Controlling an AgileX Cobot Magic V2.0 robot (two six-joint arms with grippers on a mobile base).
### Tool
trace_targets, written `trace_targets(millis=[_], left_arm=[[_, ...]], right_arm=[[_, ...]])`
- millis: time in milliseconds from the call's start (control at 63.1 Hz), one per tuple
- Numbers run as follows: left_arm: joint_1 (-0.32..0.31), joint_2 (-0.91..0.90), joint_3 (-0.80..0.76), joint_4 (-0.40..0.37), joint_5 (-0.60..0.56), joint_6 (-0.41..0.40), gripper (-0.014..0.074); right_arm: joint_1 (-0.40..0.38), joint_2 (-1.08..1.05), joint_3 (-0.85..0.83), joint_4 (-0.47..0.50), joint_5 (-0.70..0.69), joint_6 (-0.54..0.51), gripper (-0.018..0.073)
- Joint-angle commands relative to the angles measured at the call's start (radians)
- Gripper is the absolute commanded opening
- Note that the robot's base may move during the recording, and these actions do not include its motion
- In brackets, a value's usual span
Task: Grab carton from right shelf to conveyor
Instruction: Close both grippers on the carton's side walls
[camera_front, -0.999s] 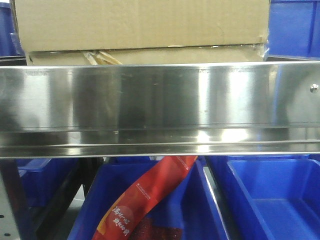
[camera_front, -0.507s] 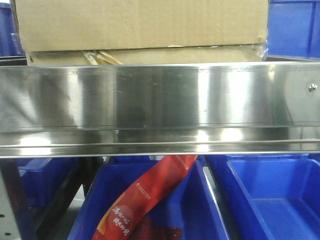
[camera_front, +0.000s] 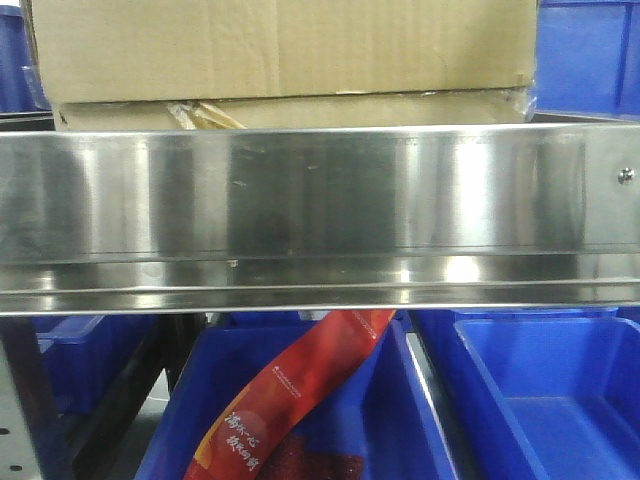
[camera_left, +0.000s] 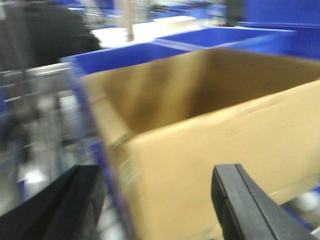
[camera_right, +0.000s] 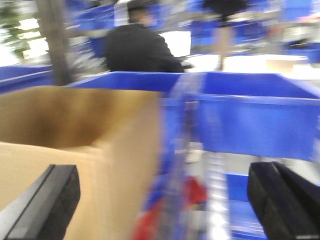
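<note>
An open brown carton (camera_front: 280, 50) sits on the steel shelf (camera_front: 320, 210), filling the top of the front view. In the left wrist view the carton (camera_left: 215, 140) is close, its left front corner between the jaws of my left gripper (camera_left: 157, 205), which is open and apart from it. In the right wrist view the carton (camera_right: 90, 145) shows at the left, its right front corner between the wide-open jaws of my right gripper (camera_right: 162, 205). Both wrist views are blurred. Neither gripper shows in the front view.
Blue bins (camera_front: 540, 400) stand under the shelf, one holding a red packet (camera_front: 290, 390). More blue bins (camera_right: 250, 115) stand right of the carton and behind it (camera_left: 200, 40). A person in black (camera_right: 140, 50) is beyond the shelf.
The front view has hardly changed. The carton has not moved on the shelf.
</note>
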Motion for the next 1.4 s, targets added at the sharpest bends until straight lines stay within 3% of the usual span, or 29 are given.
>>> trace_targets(millis=[0,111,222,365,555,713,1015,1379], left_arm=[[-0.047,0.103,-0.096,-0.004,0.011,0.007,0.0373],[-0.046,0.238,-0.263,-0.031,0.090,-0.002,0.0373],[-0.027,0.376,-0.440,-0.027,0.208,-0.052,0.0373],[0.009,0.539,-0.675,0.056,0.391,-0.165,0.0373],[0.075,0.729,-0.938,0.086,0.570,-0.202,0.0373],[0.128,0.854,-1.090,0.084,0.641,-0.204,0.0373],[0.143,0.983,-1.112,0.111,0.647,-0.205,0.0373],[0.193,1.062,-1.112,0.087,0.658,-0.236,0.0373]], right_arm=[[0.073,0.098,-0.089,0.005,0.011,-0.011,0.0570],[0.127,0.223,-0.223,0.005,0.086,-0.011,0.0570],[0.129,0.364,-0.402,0.005,0.202,-0.011,0.0570],[0.129,0.554,-0.676,-0.001,0.372,0.024,0.0570],[0.129,0.805,-1.038,-0.197,0.671,0.140,0.0570],[0.129,0.969,-1.246,-0.210,0.739,0.139,0.0570],[0.104,1.151,-1.296,-0.206,0.739,0.166,0.0570],[0.095,1.254,-1.296,-0.163,0.739,0.166,0.0570]])
